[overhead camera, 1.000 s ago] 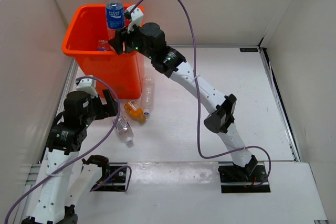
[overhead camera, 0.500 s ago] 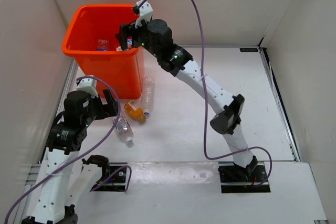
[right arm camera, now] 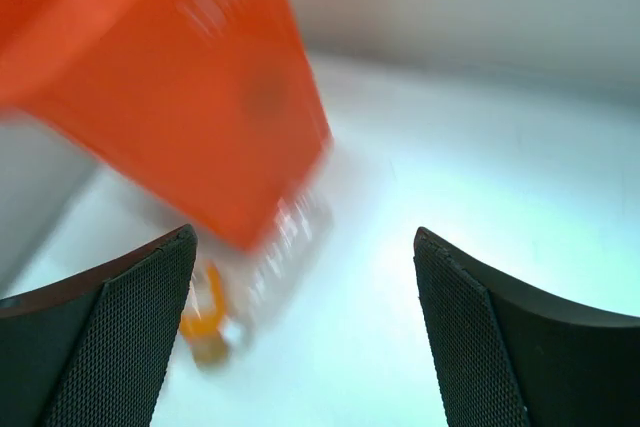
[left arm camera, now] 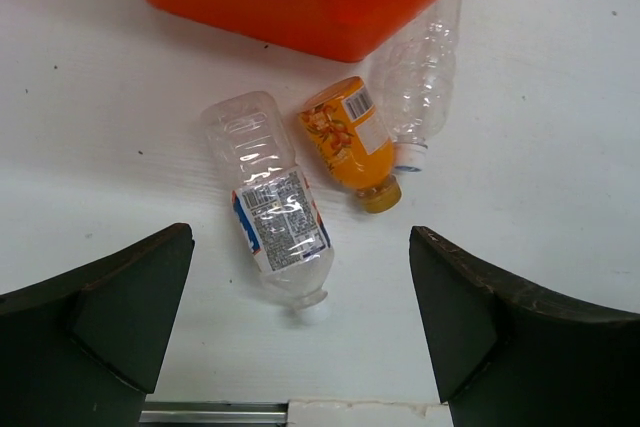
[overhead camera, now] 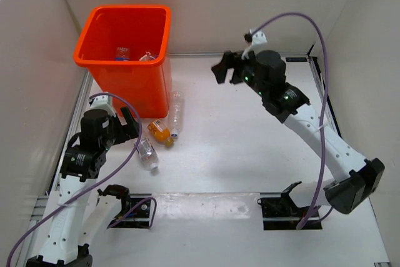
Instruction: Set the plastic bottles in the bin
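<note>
Left hand (overhead camera: 129, 124), fingers apart, is hovering just beside the labelled bottle (left arm camera: 272, 215) lying near-to-far, cap nearward; right hand (overhead camera: 226, 70), likewise apart, well right.

No legible lettering on the plastic bottles (left arm camera: 283, 217).

The right tool (overhead camera: 226, 72), which a second ago held a blue-labelled bottle (overhead camera: 148, 57) upright over the orange bin (overhead camera: 87, 35), has let it go and swung clear to the right. Its jaws are now apart and empty above the worktop (overhead camera: 237, 148). The bottle now lies inside the bin by its near wall. The right arm's elbow has moved out to the worktop's right edge.
</note>
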Robot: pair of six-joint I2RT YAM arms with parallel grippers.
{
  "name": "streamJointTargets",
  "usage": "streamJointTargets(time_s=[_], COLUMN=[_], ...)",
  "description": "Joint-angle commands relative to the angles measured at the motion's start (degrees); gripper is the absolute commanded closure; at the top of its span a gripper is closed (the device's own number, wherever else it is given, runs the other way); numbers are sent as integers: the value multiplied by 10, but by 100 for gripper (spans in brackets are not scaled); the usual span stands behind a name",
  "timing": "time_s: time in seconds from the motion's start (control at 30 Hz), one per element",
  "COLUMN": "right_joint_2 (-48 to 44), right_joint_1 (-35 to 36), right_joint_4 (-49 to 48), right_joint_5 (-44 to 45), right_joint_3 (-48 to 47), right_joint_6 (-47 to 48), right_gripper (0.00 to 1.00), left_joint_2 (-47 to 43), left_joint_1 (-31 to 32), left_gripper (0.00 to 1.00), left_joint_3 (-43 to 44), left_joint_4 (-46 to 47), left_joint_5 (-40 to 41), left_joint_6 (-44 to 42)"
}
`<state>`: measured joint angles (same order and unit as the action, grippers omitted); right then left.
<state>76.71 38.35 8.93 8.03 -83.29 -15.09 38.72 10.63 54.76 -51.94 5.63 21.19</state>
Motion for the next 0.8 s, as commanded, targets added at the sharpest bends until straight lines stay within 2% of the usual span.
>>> streamJointTargets(time_s=[0.0, 0.13, 0.23, 0.3, 0.33, 0.4, 0.43, 0.53, 0.67, 0.77], right_joint_2=[-34, -82, -122, -136, -154, -182, -188, -202, -227, -256], right_joint_1=[-36, -34, -4, 13, 58, 103, 170, 238, 304, 344], right_joint_4=[33, 151, 231, 279, 290, 318, 326, 368, 409, 403], right_joint_5=[-108, -51, 38, 132, 166, 324, 335, 348, 382, 369], right_joint_3=[103, 159, 198, 224, 233, 260, 265, 269, 285, 312], right_joint_6=[-64, -38, -37, -55, -69, -147, -151, -201, -244, -277], right_gripper=[10, 10, 10, 10, 10, 10, 10, 10, 10, 10], left_joint_2=[-1, 18, 51, 64, 81, 92, 94, 90, 110, 136], left_joint_1=[0, 9, 10, 9, 10, 11, 12, 16, 20, 28], left_gripper=[0, 0, 0, 0, 0, 0, 0, 0, 0, 0], left_joint_3=[-10, -17, -8, -4, -7, -25, -34, -86, -118, -121], left_joint_4=[2, -11, -24, -44, -49, -40, -34, 16, 44, 50], left_joint_5=[29, 48, 61, 61, 54, 23, 17, 14, 29, 56], left_joint_6=[37, 49, 77, 122, 135, 176, 184, 211, 222, 220])
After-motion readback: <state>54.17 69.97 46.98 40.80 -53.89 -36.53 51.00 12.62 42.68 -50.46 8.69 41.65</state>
